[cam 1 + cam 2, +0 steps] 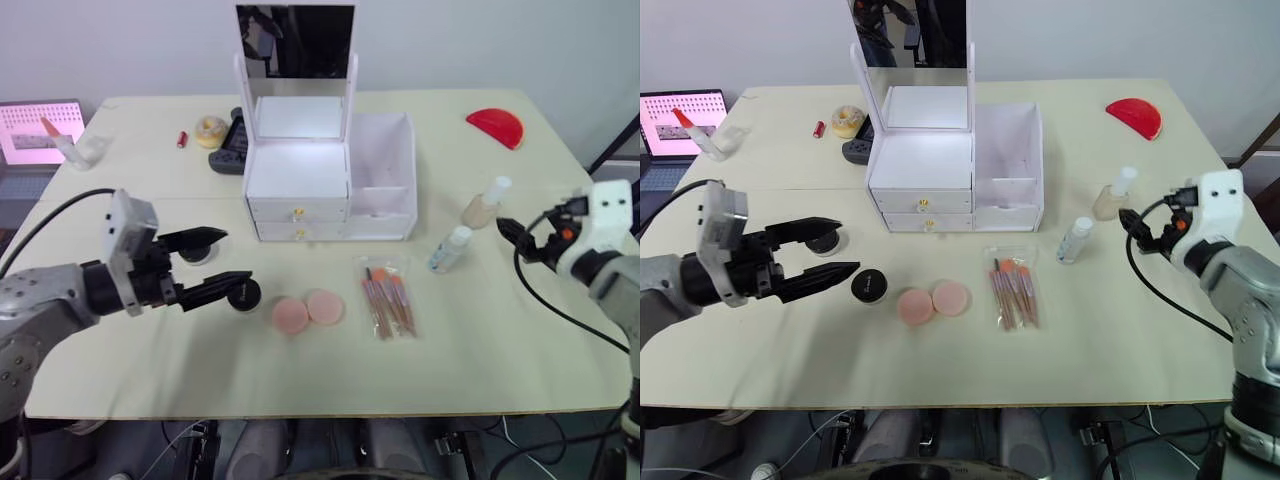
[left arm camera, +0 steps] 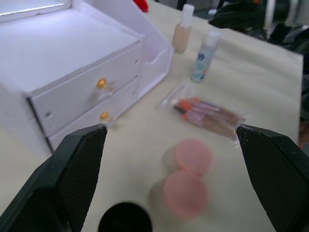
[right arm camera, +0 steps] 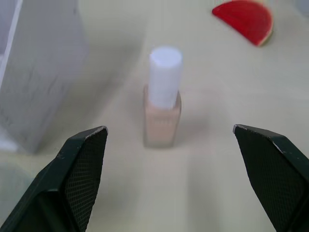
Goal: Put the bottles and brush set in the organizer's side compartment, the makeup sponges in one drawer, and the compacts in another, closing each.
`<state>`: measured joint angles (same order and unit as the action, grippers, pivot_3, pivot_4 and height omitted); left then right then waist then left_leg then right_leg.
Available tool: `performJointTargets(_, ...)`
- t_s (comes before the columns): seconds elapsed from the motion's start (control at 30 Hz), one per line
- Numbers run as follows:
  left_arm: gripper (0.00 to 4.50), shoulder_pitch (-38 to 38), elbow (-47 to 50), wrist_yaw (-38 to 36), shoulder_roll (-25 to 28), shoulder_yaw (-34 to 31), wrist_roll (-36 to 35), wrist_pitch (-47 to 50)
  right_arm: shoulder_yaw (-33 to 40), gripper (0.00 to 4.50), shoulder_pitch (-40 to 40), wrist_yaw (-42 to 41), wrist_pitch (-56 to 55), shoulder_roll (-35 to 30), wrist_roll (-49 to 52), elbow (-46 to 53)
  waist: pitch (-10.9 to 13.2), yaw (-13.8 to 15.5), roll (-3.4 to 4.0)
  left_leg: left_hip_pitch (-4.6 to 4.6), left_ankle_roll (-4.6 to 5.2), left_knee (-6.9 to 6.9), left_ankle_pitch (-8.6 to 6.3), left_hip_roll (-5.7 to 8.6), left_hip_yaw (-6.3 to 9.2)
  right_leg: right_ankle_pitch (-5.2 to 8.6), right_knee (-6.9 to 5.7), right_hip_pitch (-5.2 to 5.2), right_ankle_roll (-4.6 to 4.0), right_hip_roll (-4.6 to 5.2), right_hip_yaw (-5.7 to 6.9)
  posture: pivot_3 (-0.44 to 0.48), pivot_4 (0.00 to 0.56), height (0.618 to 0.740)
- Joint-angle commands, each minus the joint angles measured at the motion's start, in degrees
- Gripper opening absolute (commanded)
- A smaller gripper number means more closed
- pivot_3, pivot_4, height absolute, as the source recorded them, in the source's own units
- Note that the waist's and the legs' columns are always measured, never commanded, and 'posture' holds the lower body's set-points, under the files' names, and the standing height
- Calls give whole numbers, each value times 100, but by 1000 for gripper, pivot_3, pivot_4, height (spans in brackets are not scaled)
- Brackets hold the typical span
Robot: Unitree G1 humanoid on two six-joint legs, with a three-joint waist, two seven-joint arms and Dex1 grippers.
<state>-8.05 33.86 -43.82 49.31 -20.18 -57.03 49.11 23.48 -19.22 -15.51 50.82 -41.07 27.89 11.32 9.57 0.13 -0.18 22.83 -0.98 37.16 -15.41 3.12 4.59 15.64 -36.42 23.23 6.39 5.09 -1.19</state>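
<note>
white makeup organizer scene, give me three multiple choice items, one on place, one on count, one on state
1. Where does the clear packet of pink brushes lie?
A. in the side compartment
B. on the table in front of the white makeup organizer
C. in a drawer

2. How many round pink makeup sponges lie on the table?
A. two
B. three
C. four

3. How is the right tool?
A. shut on the beige bottle with a white cap
B. shut, holding nothing
C. open, the bottle between its fingers

B: the packet lies before the drawers. A: two sponges lie side by side. C: fingers wide apart, off the bottle.

2 head cams overhead, 2 wrist close-ups
</note>
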Motion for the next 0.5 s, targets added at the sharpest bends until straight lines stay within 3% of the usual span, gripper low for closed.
performJointTargets(0.03, 4489, -217, 327, 285, -31, 288, -175, 111, -274, 4421, -577, 186, -267, 43, -390, -616, 0, -18, -1, -4, 0, 1, 0, 0, -1, -1, 0, -4, 0, -1, -1, 0, 150, 740)
performJointTargets(0.23, 4489, -369, 451, 604, -191, 472, -302, 127, -686, 4421, -1217, 119, -853, 237, -832, -1747, 0, -83, -1, -12, 0, -2, 1, 0, -1, -6, -15, -7, 10, -5, -3, 0, 150, 740)
performJointTargets(0.5, 4489, -265, 545, 808, -215, 440, -388, 101, -818, 4421, -1562, -41, -1440, 386, -1079, -2461, 1, -97, -1, -33, -3, 0, 3, 0, -12, -6, -51, -4, 10, -7, -17, 0, 150, 740)
